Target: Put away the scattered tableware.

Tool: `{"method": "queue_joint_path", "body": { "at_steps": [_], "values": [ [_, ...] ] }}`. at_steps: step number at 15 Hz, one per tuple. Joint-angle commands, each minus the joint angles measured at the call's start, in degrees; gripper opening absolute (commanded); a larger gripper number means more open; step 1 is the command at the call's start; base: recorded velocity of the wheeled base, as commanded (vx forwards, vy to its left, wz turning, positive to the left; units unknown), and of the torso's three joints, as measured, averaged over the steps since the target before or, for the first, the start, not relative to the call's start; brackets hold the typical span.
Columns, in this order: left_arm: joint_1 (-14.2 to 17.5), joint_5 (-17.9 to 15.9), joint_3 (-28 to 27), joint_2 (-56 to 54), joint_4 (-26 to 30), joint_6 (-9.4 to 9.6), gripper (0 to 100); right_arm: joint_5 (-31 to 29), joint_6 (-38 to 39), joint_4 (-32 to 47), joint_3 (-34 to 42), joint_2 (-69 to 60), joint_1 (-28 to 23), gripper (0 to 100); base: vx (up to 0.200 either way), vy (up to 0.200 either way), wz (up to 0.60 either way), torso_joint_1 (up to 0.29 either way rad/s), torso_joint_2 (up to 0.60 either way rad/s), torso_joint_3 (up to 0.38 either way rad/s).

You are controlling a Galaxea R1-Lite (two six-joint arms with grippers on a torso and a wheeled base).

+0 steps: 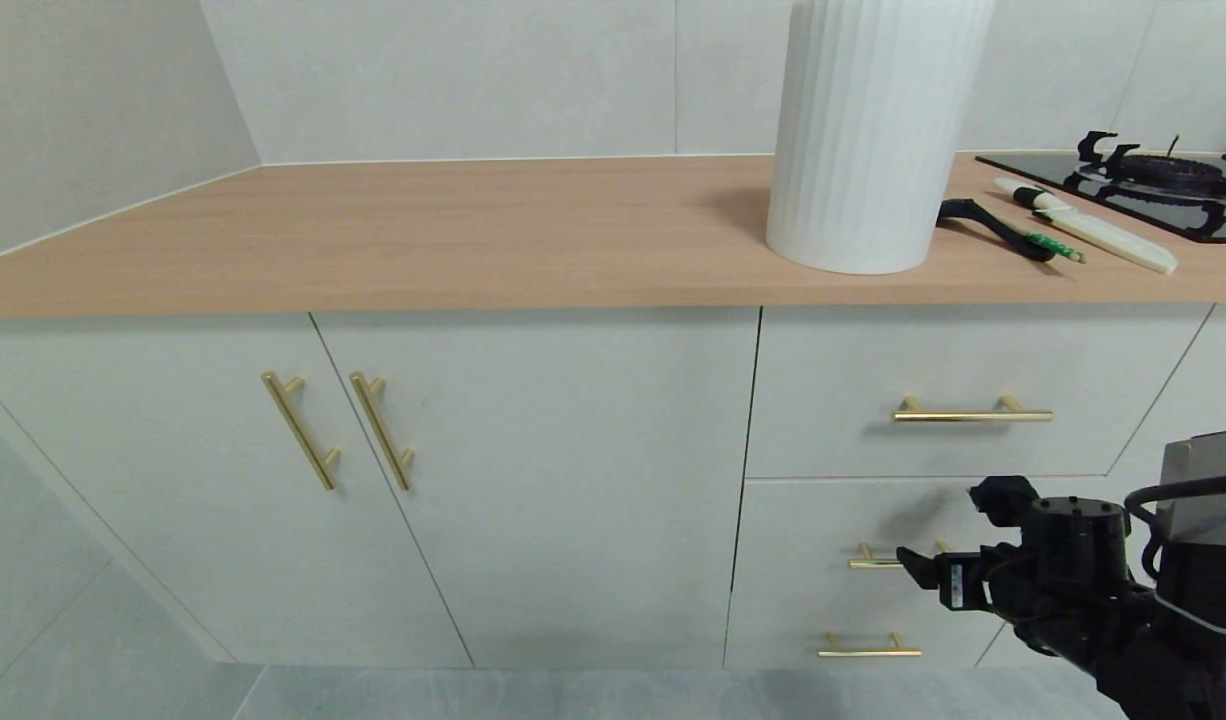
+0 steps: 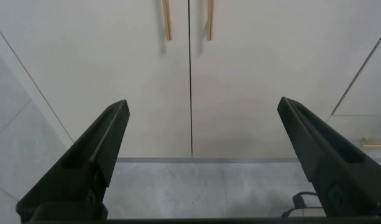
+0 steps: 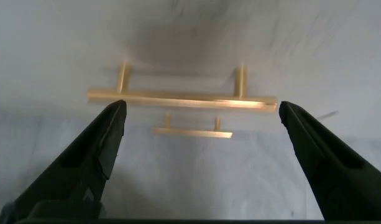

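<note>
Brass handle [image 3: 181, 99] lies beyond spread right fingers [image 3: 97, 155].

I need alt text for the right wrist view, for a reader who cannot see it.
The right tool is open, its two dark fingers framing a horizontal gold drawer handle on a white drawer front. A second gold handle shows farther off, on another drawer.

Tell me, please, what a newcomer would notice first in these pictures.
First comes the tall white ribbed container standing on the wooden countertop. A white knife and a black-handled tool lie beside it, near the stove. Lower down, the right gripper is open in front of a gold drawer handle.
</note>
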Motion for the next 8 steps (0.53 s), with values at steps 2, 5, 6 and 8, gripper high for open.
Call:
{"method": "queue_joint_path", "body": {
  "at_steps": [2,5,6,8],
  "values": [
    [0.01,0.01,0.0,0.0,0.02,0.0,100,-3.1,-0.03,-5.47,-0.29,5.33,1.03,100,0.0,0.0,0.0,0.0,0.0,0.0],
    [0.01,0.01,0.0,0.0,0.02,0.0,100,-3.71,-0.11,-6.52,-1.34,7.71,1.03,100,0.0,0.0,0.0,0.0,0.0,0.0],
    [0.01,0.01,0.0,0.0,0.02,0.0,100,-4.06,-0.11,-6.52,-2.05,7.97,1.12,100,0.0,0.0,0.0,0.0,0.0,0.0],
    [0.01,0.01,0.0,0.0,0.02,0.0,100,-5.91,-0.11,-6.52,-3.54,9.46,1.12,100,0.0,0.0,0.0,0.0,0.0,0.0]
  ]
}}
